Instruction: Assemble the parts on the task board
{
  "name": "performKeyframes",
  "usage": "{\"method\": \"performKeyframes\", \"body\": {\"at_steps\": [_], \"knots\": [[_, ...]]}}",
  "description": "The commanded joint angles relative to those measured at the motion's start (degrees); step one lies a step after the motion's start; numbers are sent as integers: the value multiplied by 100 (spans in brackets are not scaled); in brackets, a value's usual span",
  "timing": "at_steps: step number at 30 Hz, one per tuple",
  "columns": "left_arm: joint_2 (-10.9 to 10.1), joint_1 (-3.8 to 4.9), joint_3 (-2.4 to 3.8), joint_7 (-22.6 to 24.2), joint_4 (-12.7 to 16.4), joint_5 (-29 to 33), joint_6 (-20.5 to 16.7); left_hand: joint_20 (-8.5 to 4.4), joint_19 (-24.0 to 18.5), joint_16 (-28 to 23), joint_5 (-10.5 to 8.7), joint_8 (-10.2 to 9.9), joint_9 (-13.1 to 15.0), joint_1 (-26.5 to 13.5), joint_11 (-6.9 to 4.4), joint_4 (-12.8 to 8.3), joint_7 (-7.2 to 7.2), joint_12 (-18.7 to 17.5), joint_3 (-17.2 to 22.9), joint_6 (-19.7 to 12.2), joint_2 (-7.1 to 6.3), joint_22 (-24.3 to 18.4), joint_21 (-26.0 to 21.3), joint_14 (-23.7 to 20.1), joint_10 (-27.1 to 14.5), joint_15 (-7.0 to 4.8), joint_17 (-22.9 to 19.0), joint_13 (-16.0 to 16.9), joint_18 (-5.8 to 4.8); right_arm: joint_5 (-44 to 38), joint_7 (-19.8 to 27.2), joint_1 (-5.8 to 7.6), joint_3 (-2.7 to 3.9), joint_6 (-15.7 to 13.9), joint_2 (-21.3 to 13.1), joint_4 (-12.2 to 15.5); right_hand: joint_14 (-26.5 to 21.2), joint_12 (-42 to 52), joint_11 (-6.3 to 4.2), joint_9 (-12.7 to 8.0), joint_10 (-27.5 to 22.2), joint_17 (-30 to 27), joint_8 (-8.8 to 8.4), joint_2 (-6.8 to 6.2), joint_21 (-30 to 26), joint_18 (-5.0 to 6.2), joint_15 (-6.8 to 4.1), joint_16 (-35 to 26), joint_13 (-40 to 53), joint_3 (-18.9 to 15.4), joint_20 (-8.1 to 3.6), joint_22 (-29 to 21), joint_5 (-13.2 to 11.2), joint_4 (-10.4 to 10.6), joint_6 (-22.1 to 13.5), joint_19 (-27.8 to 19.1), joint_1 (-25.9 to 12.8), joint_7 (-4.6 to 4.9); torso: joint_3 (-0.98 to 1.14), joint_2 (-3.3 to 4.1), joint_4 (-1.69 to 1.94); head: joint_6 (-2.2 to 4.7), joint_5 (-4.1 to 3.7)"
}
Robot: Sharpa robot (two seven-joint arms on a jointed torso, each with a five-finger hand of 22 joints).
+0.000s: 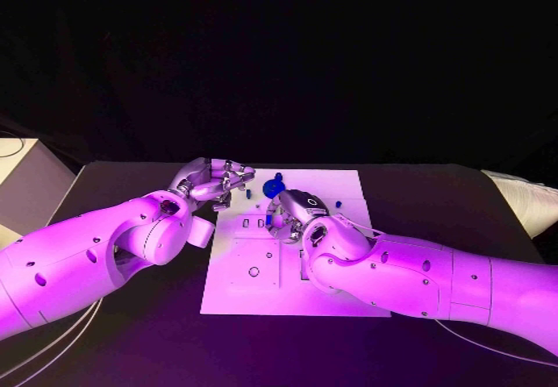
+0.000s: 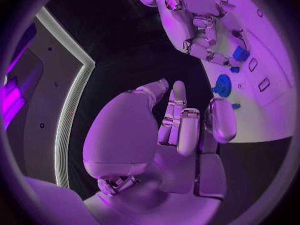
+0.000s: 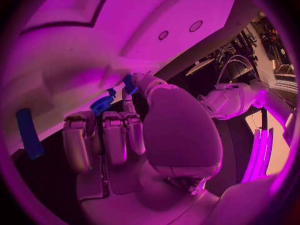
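Observation:
The white task board (image 1: 250, 282) lies in the middle of the black table. My right hand (image 1: 295, 211) is low over the board's middle, and its thumb and fingertips pinch a small blue part (image 3: 102, 105) above the board (image 3: 75, 45). Another blue piece (image 3: 129, 83) sits by the thumb tip. My left hand (image 1: 215, 181) hovers at the board's far left corner, fingers apart and holding nothing; its palm (image 2: 181, 130) is bare. A round blue part (image 1: 274, 188) stands on the board between the hands, and it is also the round blue part (image 2: 222, 85) in the left wrist view.
Small blue pieces (image 1: 339, 204) lie on the far part of the board. A blue bar (image 3: 28, 133) lies on the board beside my right hand. A blue block (image 2: 240, 53) sits by my right hand's fingers. A pale box (image 1: 23, 181) stands at the table's left.

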Motion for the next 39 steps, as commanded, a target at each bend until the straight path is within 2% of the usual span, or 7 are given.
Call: {"method": "performKeyframes", "body": {"at_steps": [1, 18, 21, 23, 27, 32, 39], "knots": [[7, 1, 2, -5, 9, -39, 118, -12, 47, 24, 1, 29, 6, -52, -6, 8, -12, 25, 32, -35, -1, 6, 32, 266, -30, 7, 734, 5, -57, -70, 54, -15, -8, 124, 7, -1, 596, -45, 2, -6, 520, 1505, -4, -11, 13, -82, 31, 37, 1423, -8, 4, 1508, -39, 5, -57, 601, -76, 15, 6, 1, -5, 0, 9], [5, 1, 2, -41, 2, -67, 157, -12, 47, 24, 1, 29, 6, -52, -6, 8, -12, 25, 32, -35, -1, 6, 32, 266, -30, 7, 734, 5, -57, -60, 102, -16, -9, 130, -3, 1, 596, -156, 57, -45, 408, 1505, -70, -125, 13, -82, 77, 37, 1319, -53, 41, 1508, -168, 21, -239, 601, -173, 78, 8, 5, -6, -9, 11], [5, 1, 2, -47, 2, -71, 162, -9, 50, 28, 0, 36, 7, -56, -5, 12, -11, 67, 34, -48, -7, 20, 45, 270, -50, 10, 743, 28, -58, -21, 169, -16, -9, 113, -7, -8, 596, -307, 94, -76, 257, 1505, -126, -169, 13, -82, 108, 37, 1180, -92, 67, 1508, -215, 48, -357, 601, -222, 120, 9, 4, -8, -8, 12], [5, 1, 2, -50, 1, -74, 165, -9, 50, 28, 0, 36, 7, -56, -5, 12, -11, 67, 34, -48, -7, 20, 45, 270, -50, 10, 743, 28, -58, -1, 211, -16, -9, 102, -10, -12, 596, -451, 140, -132, 115, 1505, -202, -201, 13, -82, 152, 37, 1048, -233, 110, 1508, -601, 136, -524, 601, -314, 165, 10, 4, -9, -9, 14], [7, 1, 2, -46, -1, -83, 157, -9, 50, 28, 0, 36, 7, -56, -5, 12, -11, 67, 34, -48, -7, 20, 45, 270, -50, 10, 743, 28, -58, 47, 307, -16, -9, 56, -21, -14, 596, -605, 196, -231, -44, 1505, -299, -167, 13, -82, 202, 37, 900, -693, 166, 1508, -1003, 306, -748, 601, -298, 228, 8, 4, -5, -4, 10], [11, 1, 1, -48, -5, -133, 153, -8, 56, 44, -1, 40, 8, -48, -4, 5, -11, 101, 37, -58, -13, 37, 56, 286, -56, 10, 778, 46, -61, 73, 382, -16, -9, -42, -48, 14, 596, -637, 244, -329, -93, 1505, -355, -41, 13, -82, 248, 37, 847, -1411, 211, 1508, -1075, 630, -839, 601, -12, 272, 8, 6, 1, 0, 14], [27, 0, 1, -86, -41, -253, 138, 1, 85, 103, 0, 81, 15, -58, 2, 2, -9, 398, 32, -90, -25, 126, 116, 347, -79, 18, 911, 209, -74, 102, 482, -22, -9, -299, -134, 120, 596, -634, 249, -342, -92, 1505, -360, -33, 13, -82, 252, 37, 847, -1492, 215, 1508, -1078, 654, -846, 601, 16, 277, 13, -6, -8, 11, 23]]}}
